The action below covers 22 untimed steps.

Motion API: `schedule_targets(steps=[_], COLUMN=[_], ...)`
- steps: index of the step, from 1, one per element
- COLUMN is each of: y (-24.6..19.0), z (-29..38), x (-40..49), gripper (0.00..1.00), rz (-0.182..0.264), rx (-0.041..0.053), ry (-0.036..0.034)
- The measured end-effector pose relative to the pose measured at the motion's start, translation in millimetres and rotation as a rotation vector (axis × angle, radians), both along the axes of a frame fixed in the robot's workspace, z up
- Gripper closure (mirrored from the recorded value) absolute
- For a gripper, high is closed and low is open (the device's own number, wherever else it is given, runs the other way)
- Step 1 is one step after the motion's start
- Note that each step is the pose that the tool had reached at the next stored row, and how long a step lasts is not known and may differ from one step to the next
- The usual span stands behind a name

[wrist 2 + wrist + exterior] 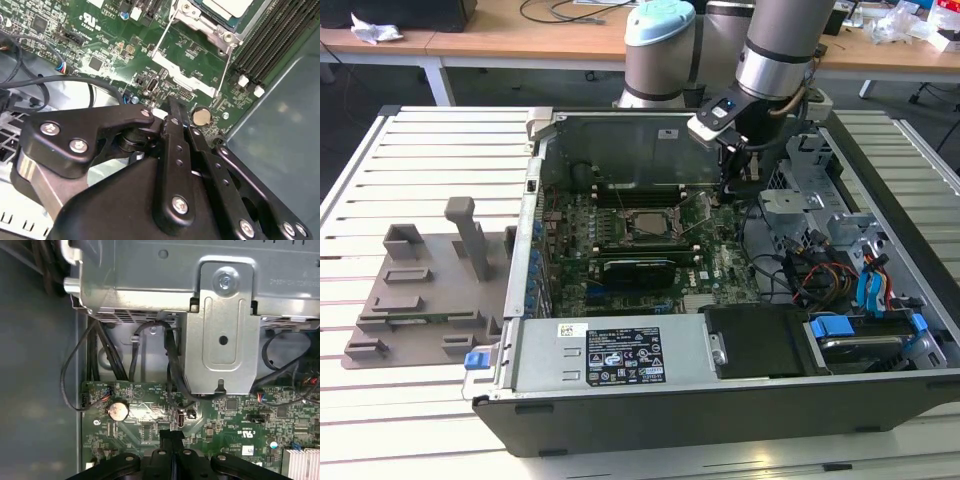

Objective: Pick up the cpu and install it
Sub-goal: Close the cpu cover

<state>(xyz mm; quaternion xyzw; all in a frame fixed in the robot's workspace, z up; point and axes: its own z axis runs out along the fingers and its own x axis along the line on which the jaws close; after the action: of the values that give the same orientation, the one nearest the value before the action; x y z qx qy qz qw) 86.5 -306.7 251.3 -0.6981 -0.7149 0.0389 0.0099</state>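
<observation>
The cpu (645, 225) lies flat in the motherboard socket in the middle of the open computer case, silver-grey top up; the second wrist view catches its pale corner (225, 6) inside the metal socket frame (212, 27). Thin wire levers (161, 41) stand up beside the socket. My gripper (730, 190) hangs just above the green board to the exterior view's right of the socket, near a coin battery (201, 116). Its black fingers (172, 112) are pressed together with nothing between them, as the first wrist view also shows at the gripper (170, 440).
The case wall (620, 140) and memory slots (272, 45) border the socket. A metal drive cage (220, 330) and loose black cables (100, 355) sit close to the gripper. A power supply (620, 355) fills the case front. A grey fixture (430, 290) lies on the slatted table.
</observation>
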Motion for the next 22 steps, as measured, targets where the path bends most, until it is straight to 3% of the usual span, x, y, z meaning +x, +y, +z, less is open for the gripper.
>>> schedule_targets(steps=[1,2,3,5,7,8,9,12,16,22], y=[-0.4,-0.9,-1.4,-1.7,-1.8,-1.7,-1.7,-1.7,-1.7,-1.7], z=[-0.7,-0.8,-1.4,-3.0,-3.6,-3.9,-3.8,-12.9,-13.2,-13.2], x=[-0.6,-1.1,-1.2,-1.2,-1.2,-1.3,-1.2,-3.0,-11.6,-16.1], gripper=[0.89,0.89,0.89,0.89,0.89,0.89,0.89,0.89,0.89,0.89], rz=[0.000,0.000,0.005,0.064,0.078,0.078,0.078,0.078,0.078,0.078], rx=[0.0190,0.0570,0.0675,0.0620,0.0595,0.0510,0.0217,0.0200,0.0205,0.0206], ry=[0.0001,0.0001,0.0001,0.0024,0.0029,0.0032,0.0043,0.0044,0.0044,0.0044])
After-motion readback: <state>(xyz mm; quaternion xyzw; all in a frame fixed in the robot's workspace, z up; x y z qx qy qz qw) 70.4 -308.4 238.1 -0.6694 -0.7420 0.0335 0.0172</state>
